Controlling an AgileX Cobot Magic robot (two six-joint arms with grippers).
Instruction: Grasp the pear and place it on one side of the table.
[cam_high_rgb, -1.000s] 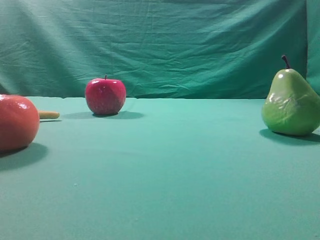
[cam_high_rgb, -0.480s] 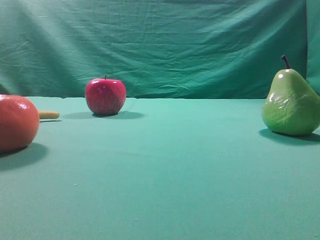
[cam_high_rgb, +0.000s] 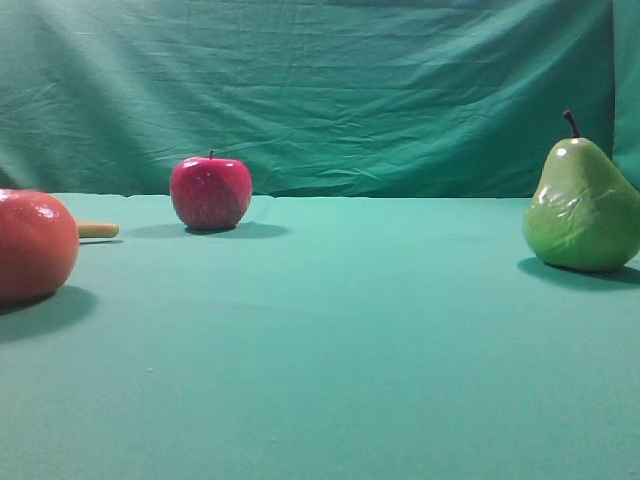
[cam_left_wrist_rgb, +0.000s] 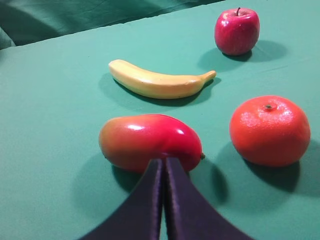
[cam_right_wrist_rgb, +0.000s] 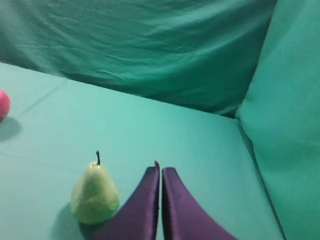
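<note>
The yellow-green pear (cam_high_rgb: 582, 208) with a dark stem stands upright at the far right of the teal table (cam_high_rgb: 340, 340). In the right wrist view the pear (cam_right_wrist_rgb: 94, 197) stands just left of my right gripper (cam_right_wrist_rgb: 161, 168), which is shut and empty, its purple fingers pressed together above the cloth. My left gripper (cam_left_wrist_rgb: 163, 161) is shut and empty, its tips in front of a red-yellow mango-like fruit (cam_left_wrist_rgb: 150, 142). Neither gripper shows in the exterior view.
A red apple (cam_high_rgb: 210, 192) stands at the back left. A large orange-red round fruit (cam_high_rgb: 33, 245) sits at the left edge, also in the left wrist view (cam_left_wrist_rgb: 270, 131). A banana (cam_left_wrist_rgb: 160, 83) lies behind the mango. A wrinkled backdrop (cam_high_rgb: 320, 90) closes the back and right.
</note>
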